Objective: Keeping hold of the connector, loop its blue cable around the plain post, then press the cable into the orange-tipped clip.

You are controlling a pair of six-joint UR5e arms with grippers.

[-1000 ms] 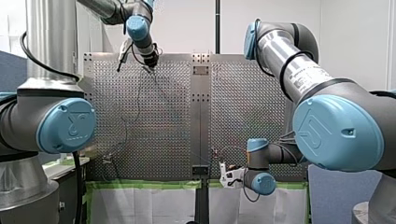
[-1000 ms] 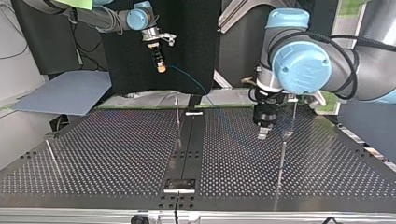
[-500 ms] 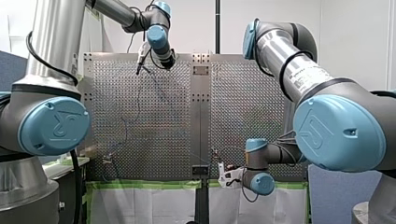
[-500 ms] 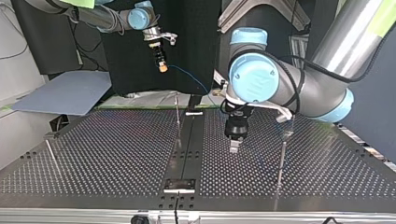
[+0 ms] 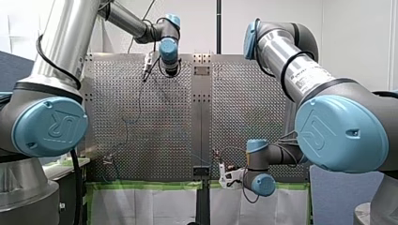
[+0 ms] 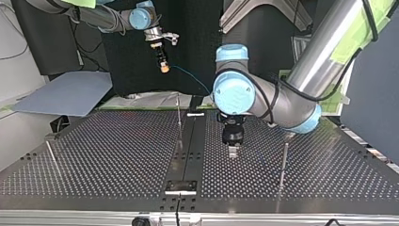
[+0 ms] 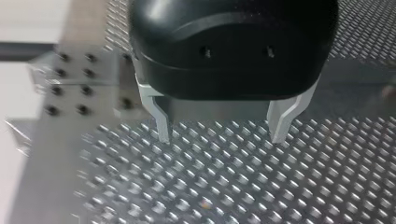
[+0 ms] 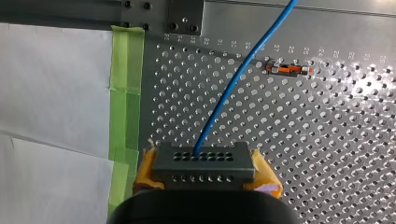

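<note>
My right gripper [image 8: 204, 173] is shut on a grey connector [image 8: 203, 161], which sits between its yellow pads [image 8: 266, 173]. The blue cable [image 8: 233, 88] runs from the connector out over the perforated plate. An orange-tipped clip [image 8: 289, 70] stands beside the cable, ahead of the gripper. In the top view my right gripper [image 6: 163, 66] hangs above the table's far edge, and the cable [image 6: 193, 81] drops from it to the plate. My left gripper [image 7: 222, 135] points down at the plate, open, with nothing between its metal fingers. It hovers right of the centre strip [image 6: 233, 151].
Thin metal posts rise from the plate: one by the centre strip [image 6: 179, 117], one right of my left gripper [image 6: 283, 162], one at the top view's left [image 6: 51, 154]. Green tape [image 8: 125, 93] and white sheeting edge the table under my right gripper.
My left arm has swung toward the table's middle, leftward in the top view and rightward in the front view, its gripper still open. My right gripper has kept its place and its hold.
</note>
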